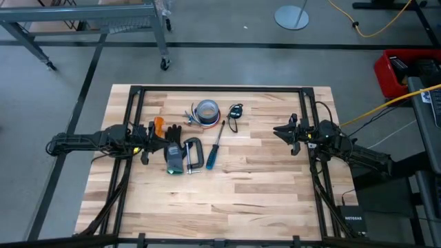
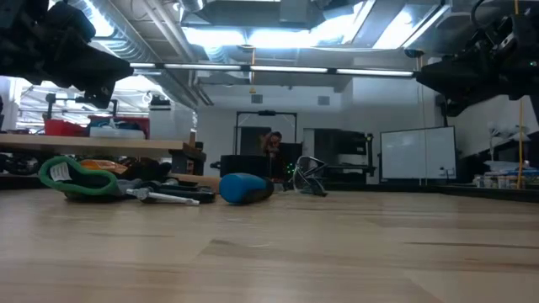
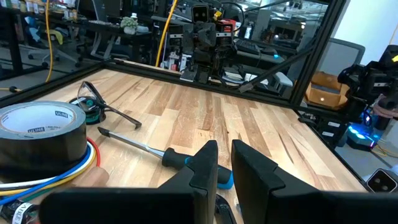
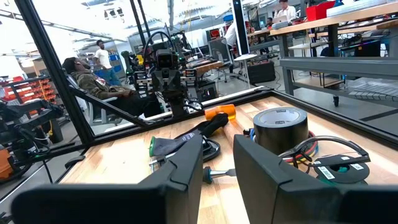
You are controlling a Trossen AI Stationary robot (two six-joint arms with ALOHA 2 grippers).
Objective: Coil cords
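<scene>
A small bundle of black and teal-green cords (image 1: 236,110) lies loose on the table's far middle, right of the tape roll (image 1: 207,110); it also shows in the left wrist view (image 3: 93,107), the right wrist view (image 4: 333,160) and the low view (image 2: 306,177). My left gripper (image 1: 160,138) hovers level over the table's left side, well short of the cords. Its fingers (image 3: 222,163) stand a narrow gap apart with nothing between them. My right gripper (image 1: 278,131) hovers level at the right, open (image 4: 217,158) and empty, pointing toward the cords.
Coloured wires (image 3: 68,169) curl under the tape roll. A blue-handled screwdriver (image 1: 214,150), a metal clamp (image 1: 193,153), a green and grey item (image 1: 173,162), a dark object (image 1: 173,131) and an orange piece (image 1: 159,122) crowd the left middle. Bare wood (image 1: 227,200) fills the near half.
</scene>
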